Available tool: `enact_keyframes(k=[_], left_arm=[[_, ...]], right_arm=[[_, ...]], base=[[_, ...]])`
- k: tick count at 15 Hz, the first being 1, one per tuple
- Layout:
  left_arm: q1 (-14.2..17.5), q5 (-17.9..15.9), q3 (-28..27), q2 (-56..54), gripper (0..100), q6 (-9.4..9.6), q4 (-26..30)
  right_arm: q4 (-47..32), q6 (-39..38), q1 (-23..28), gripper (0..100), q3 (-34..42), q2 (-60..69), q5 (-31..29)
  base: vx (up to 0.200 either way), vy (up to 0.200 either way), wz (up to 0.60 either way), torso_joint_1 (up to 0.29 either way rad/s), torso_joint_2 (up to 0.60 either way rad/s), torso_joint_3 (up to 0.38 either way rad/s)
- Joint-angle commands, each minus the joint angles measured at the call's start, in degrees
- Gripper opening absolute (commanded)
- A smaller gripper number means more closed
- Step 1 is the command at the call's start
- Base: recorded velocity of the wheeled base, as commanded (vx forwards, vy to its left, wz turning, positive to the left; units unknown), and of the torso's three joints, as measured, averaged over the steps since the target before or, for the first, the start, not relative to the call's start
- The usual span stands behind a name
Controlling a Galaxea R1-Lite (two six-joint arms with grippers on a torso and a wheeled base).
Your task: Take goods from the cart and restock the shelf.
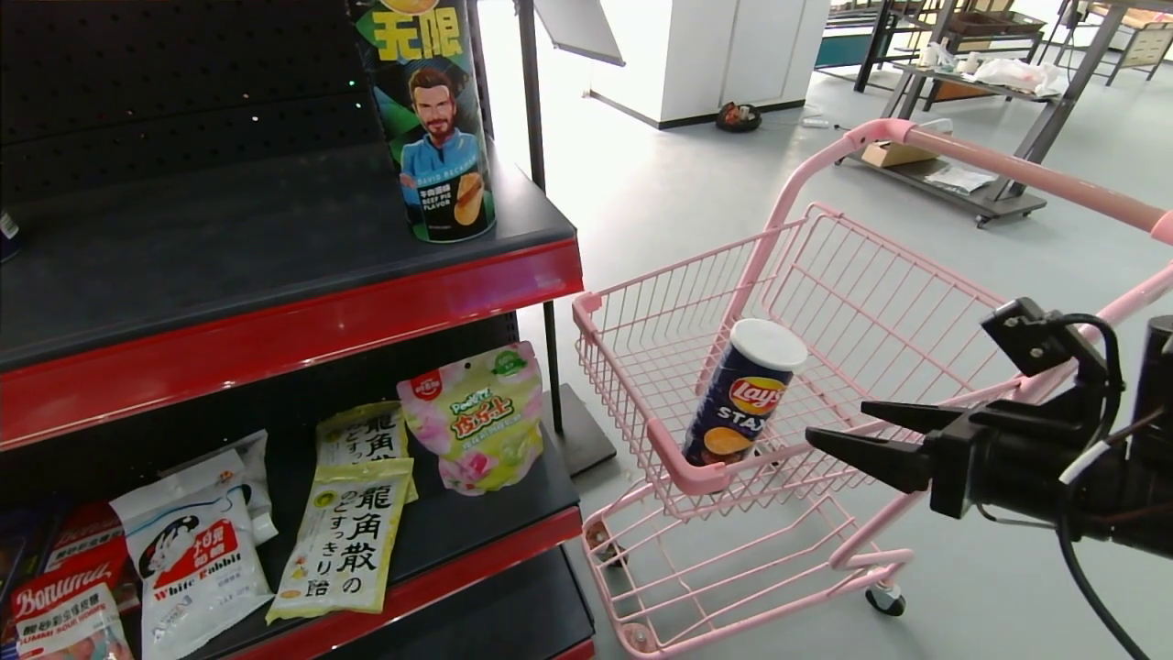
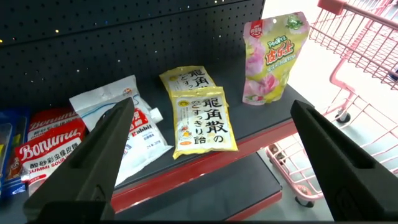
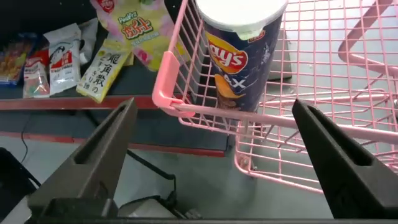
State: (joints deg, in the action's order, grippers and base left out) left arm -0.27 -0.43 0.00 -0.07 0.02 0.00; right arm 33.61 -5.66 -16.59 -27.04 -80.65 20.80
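Observation:
A dark blue chip can (image 1: 740, 391) with a white lid leans in the front corner of the pink cart (image 1: 632, 302); the right wrist view has the can (image 3: 237, 62) behind the cart's wire wall (image 3: 186, 56). My right gripper (image 1: 848, 431) is open, just right of the can and outside the basket rim, nothing between its fingers (image 3: 102, 155). A tall green chip can (image 1: 438, 119) stands on the upper black shelf (image 1: 229, 247). My left gripper (image 2: 211, 155) is open in front of the lower shelf (image 2: 205, 180), empty.
The lower shelf holds flat snack bags: yellow packets (image 1: 353, 536), a pink-green pouch (image 1: 476, 417), white candy bags (image 1: 197, 559) and red packs (image 1: 69, 605). Grey floor lies around the cart. Metal racks (image 1: 990, 82) stand far behind.

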Motion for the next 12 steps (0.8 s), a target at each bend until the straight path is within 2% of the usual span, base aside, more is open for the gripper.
enact_keyframes(k=[1, 12], left_arm=[[0.0, 0.1, 0.0, 0.1, 100, -0.02, 0.0], [0.0, 0.3, 0.0, 0.1, 100, 0.06, 0.0]], right_arm=[[1.0, 0.2, -0.6, 100, -0.5, -5.1, 0.0], [14.0, 0.4, -0.4, 100, -4.9, -21.0, -0.7]], base=[[0.000, 0.000, 0.00, 0.000, 0.00, 0.000], [0.000, 0.000, 0.00, 0.000, 0.00, 0.000]])
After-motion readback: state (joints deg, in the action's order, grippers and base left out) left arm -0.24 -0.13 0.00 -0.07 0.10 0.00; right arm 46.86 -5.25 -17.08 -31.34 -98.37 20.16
